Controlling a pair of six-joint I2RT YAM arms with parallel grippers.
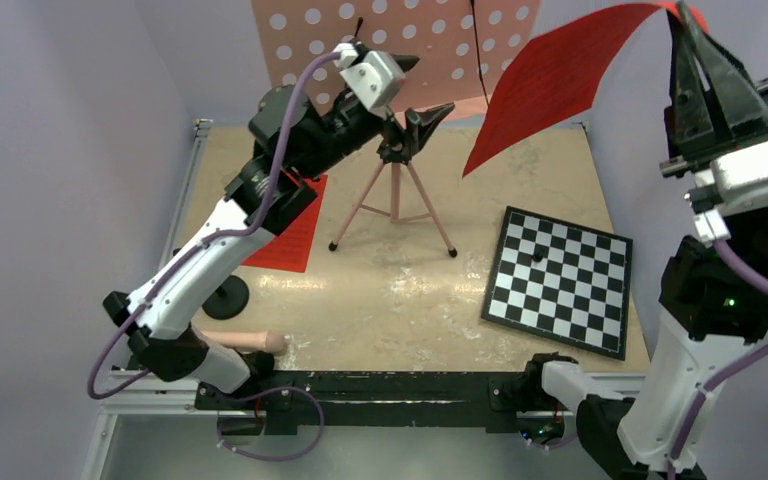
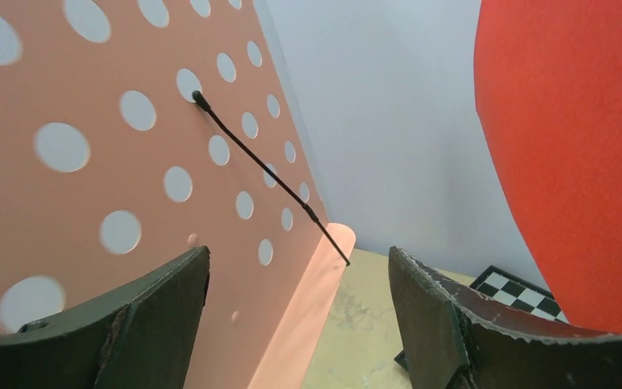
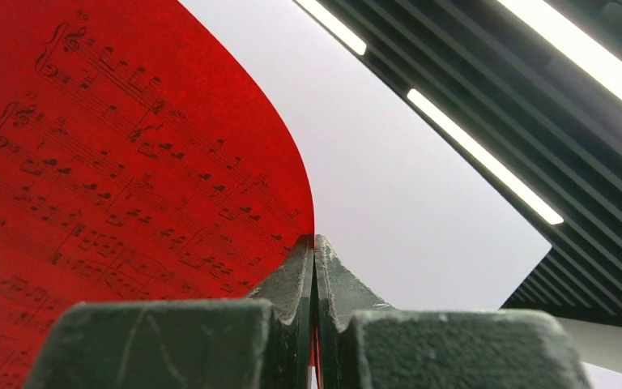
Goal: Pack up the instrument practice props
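Pages number two, raised page (image 1: 560,75) and flat page (image 1: 295,242); music stand (image 1: 440,72) one.

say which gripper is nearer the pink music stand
Left. The left gripper is open at the pink music stand; the right gripper holds a red sheet far right.

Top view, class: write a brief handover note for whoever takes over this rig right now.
Right gripper: shut on a red sheet, held high at right.
Left gripper: open, empty, beside the music stand.
Second red sheet flat on the table under the left arm; pink rod lying at the near left edge.
Done: nothing visibly packed.
Left: all of it.
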